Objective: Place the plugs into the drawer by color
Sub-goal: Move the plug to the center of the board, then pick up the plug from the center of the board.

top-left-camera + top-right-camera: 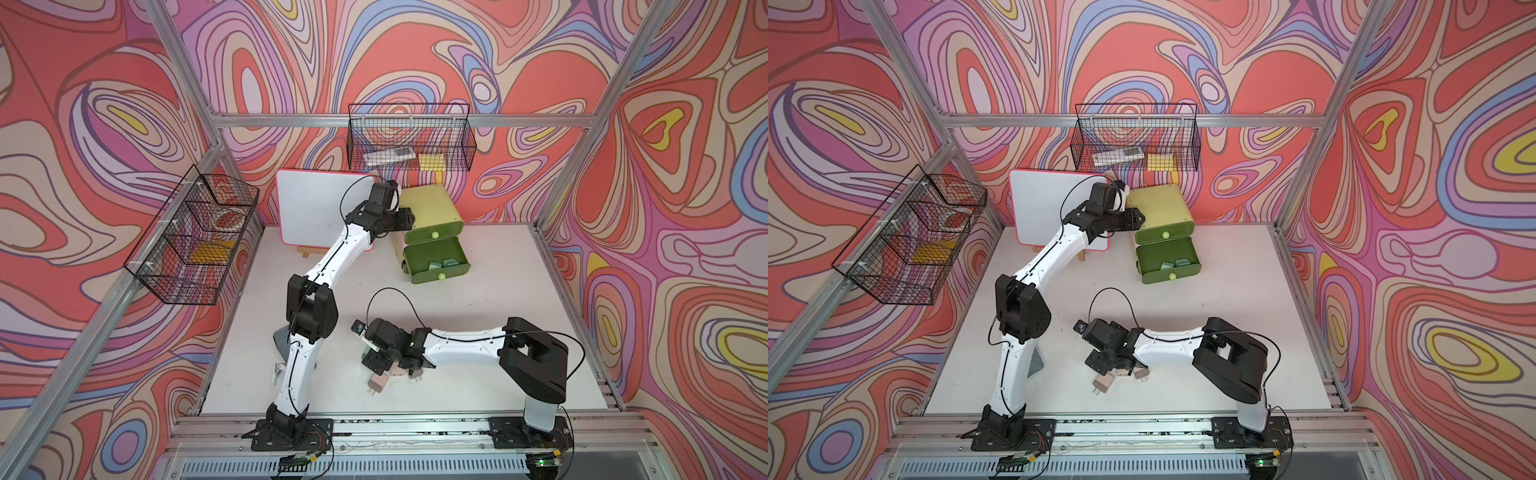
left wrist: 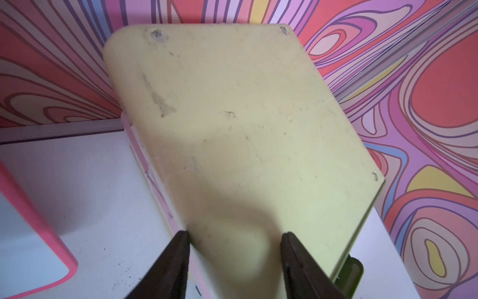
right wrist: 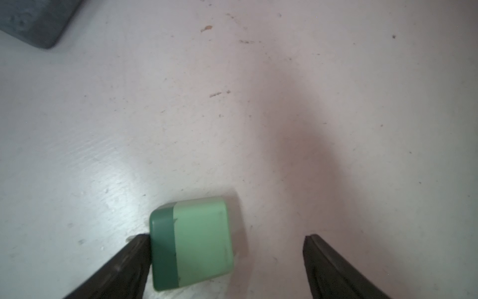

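The pale yellow-green drawer chest (image 1: 430, 205) (image 1: 1160, 205) stands at the back of the table. Its lower olive drawer (image 1: 457, 262) (image 1: 1187, 259) is pulled out with mint plugs (image 1: 444, 263) (image 1: 1176, 263) inside; the drawer above is closed. My left gripper (image 1: 409, 220) (image 1: 1140, 218) (image 2: 235, 234) rests its tips against the chest's top, jaws partly apart, holding nothing. My right gripper (image 1: 370, 357) (image 1: 1094, 359) (image 3: 227, 236) hangs open low over the table's front. A mint plug (image 3: 191, 240) lies between its jaws, touching one finger. Pink plugs (image 1: 379, 382) (image 1: 1104, 381) lie beside it.
A pink-rimmed whiteboard (image 1: 316, 208) (image 1: 1050, 208) on a small easel stands left of the chest. Black wire baskets hang on the back wall (image 1: 409, 139) and the left wall (image 1: 195, 241). A grey pad (image 1: 282, 338) (image 3: 33, 20) lies by the left arm.
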Tool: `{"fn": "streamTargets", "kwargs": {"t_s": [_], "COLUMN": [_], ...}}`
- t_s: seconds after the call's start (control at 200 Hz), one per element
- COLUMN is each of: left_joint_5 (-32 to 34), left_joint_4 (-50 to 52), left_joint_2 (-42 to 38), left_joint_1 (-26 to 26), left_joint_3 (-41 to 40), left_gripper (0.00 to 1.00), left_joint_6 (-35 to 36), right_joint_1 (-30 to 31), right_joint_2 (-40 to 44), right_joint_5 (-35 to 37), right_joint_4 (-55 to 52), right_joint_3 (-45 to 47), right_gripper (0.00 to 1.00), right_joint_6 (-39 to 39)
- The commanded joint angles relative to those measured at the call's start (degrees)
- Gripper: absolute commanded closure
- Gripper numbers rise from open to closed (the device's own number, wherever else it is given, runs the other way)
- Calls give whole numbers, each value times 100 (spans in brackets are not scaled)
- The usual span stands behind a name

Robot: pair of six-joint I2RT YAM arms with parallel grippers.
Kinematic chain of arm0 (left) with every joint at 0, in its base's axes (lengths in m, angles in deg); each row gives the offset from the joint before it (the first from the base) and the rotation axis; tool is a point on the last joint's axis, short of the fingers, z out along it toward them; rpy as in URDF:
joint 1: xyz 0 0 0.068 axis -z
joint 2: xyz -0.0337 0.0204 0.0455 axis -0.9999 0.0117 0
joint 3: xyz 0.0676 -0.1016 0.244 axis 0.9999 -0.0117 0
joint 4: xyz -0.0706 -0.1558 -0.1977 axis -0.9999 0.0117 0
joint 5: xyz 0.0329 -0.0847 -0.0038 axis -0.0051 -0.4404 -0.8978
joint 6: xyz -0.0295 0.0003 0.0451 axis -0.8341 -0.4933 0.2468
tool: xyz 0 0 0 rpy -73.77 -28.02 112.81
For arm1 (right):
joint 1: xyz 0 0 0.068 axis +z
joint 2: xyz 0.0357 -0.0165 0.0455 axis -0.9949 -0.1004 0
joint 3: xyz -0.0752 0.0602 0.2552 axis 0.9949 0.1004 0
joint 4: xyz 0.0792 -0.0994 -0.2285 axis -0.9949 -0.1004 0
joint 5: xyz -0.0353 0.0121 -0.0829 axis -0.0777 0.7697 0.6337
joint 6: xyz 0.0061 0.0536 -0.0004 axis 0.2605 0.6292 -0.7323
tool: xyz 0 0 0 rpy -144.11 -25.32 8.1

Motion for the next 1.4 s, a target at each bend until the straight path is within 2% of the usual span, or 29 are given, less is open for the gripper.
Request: {"fn": "streamTargets", "kwargs": {"t_s": [0.0,0.22,0.285,0.35,0.496,0.561,0.726,0.936,1.107,1.212,1.397], "left_joint_5": [-111,-120,-135,-132,-65,-86,-148,-26,-25,-12,32], "left_joint_4": [267,258,262,279,287,271,225,288,283,289,307], "left_joint_2": [-44,-53,-45,-52,-88,-88,-75,-150,-141,-123,-139], "left_joint_1": [122,121,121,118,119,119,159,236,256,255,252], "left_joint_3": [89,90,90,88,41,44,45,45,35,20,17], "left_gripper": [44,44,44,45,45,45,45,44,44,44,44], "left_joint_6": [34,30,14,0,13,4,-27,71,62,59,93], "right_joint_1": [-239,-722,-727,-719,-710,-699,-623,-458,-447,-447,-447], "right_joint_2": [254,793,858,874,631,393,-52,-715,-1043,-1112,-1151], "right_joint_5": [193,217,224,255,471,195,-272,-323,-472,-503,-491], "right_joint_4": [-128,-122,-256,-508,-1543,-1878,-2048,-2606,-2721,-2721,-2761], "right_joint_3": [117,384,270,14,-679,-1013,-1365,-1912,-2022,-2048,-2088], "right_gripper": [6,6,7,10,17,20,19,17,17,22,37], "right_joint_6": [-74,-157,136,881,3463,3946,4095,4138,4093,4044,3954]}}
